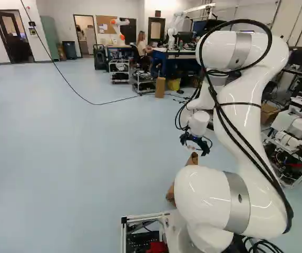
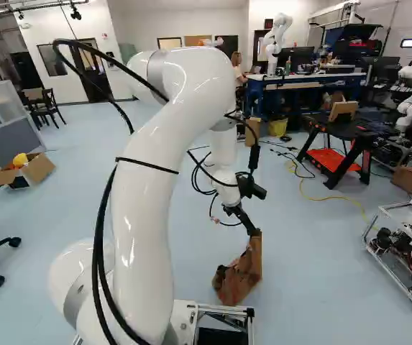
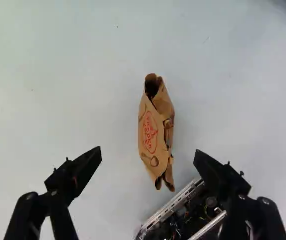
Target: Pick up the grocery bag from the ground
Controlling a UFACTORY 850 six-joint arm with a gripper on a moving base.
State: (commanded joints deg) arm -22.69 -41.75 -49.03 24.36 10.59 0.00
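Observation:
In the right base view my gripper (image 2: 247,221) hangs above the brown paper grocery bag (image 2: 240,274), which rests on the floor close ahead of the base. The left base view shows only part of the bag (image 1: 192,159), as the arm covers the rest. Seen from the wrist, the gripper (image 3: 147,154) stands wide open with nothing between its fingers. Below and a little ahead of the fingertips lies the bag (image 3: 156,132), narrow, crumpled and with a red print. Its long side runs along the direction between the two fingers' gap and ahead.
The base's metal frame (image 3: 175,205) lies beneath one finger, near the bag. A cardboard box (image 2: 37,171) with a yellow thing stands at the left of the right base view. A black and orange stand (image 2: 339,147) and a wheeled cart (image 2: 407,251) are to the right.

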